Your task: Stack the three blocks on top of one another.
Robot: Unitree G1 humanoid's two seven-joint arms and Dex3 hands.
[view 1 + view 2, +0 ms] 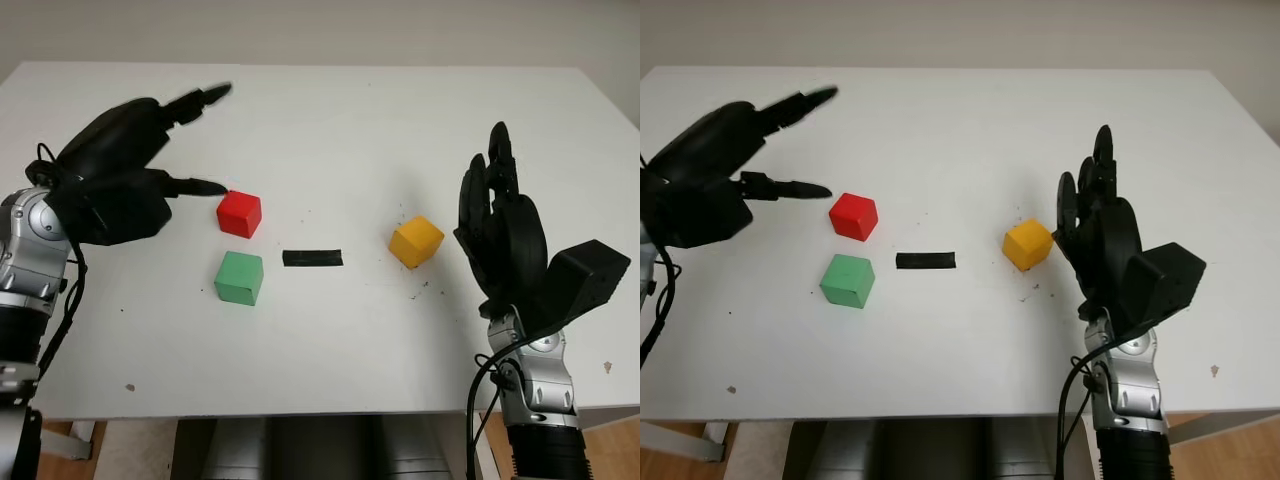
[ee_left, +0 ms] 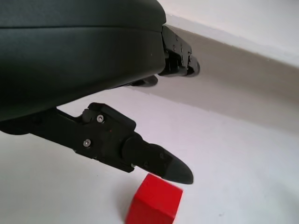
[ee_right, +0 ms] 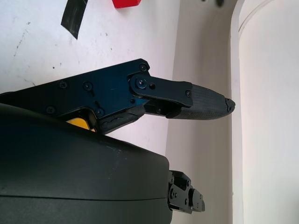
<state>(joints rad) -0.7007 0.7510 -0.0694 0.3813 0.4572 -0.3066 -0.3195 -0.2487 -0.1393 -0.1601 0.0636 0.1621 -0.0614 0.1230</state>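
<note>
Red block (image 1: pixel 239 213) sits just behind the green block (image 1: pixel 239 277); my left hand (image 1: pixel 120 180) hovers beside it, released. Left wrist: I'd pinch its flat sides; it looks light, rigid. Right hand (image 1: pixel 1110 240), released, flanks the yellow block (image 1: pixel 1027 244).

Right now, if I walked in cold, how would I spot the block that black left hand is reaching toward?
Start at the white table and find the short black tape strip near its middle. On the left hand side of it sit two blocks; the red block is the farther one, just off a fingertip. Its neighbour, the green block, lies nearer the table's front edge.
</note>
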